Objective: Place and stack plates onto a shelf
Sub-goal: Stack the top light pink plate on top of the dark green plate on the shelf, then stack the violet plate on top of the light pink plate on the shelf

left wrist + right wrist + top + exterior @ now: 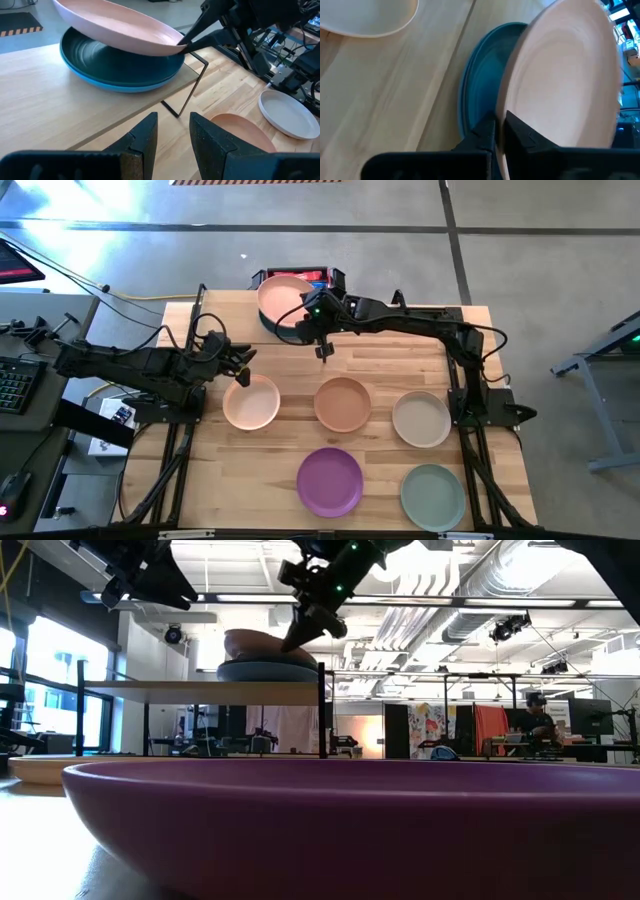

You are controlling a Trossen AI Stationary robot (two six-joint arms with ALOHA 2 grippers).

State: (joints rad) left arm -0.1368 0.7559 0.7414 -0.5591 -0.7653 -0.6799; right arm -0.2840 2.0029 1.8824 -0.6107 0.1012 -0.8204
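Overhead, the right gripper (306, 313) pinches the pink plate's (285, 296) rim, tilted above the stacked plates (120, 70); the left gripper (243, 366) waits slightly parted.

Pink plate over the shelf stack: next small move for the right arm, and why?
Probably lower it a little until it lies flat, then open. The right hand pinches the pink plate by its rim, tilted, above the dark green plate and blue plate on the shelf. The left hand waits, open, above the peach plate.

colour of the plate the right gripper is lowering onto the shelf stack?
Pink: the round matte pink plate, held tilted, shows best in the left wrist view.
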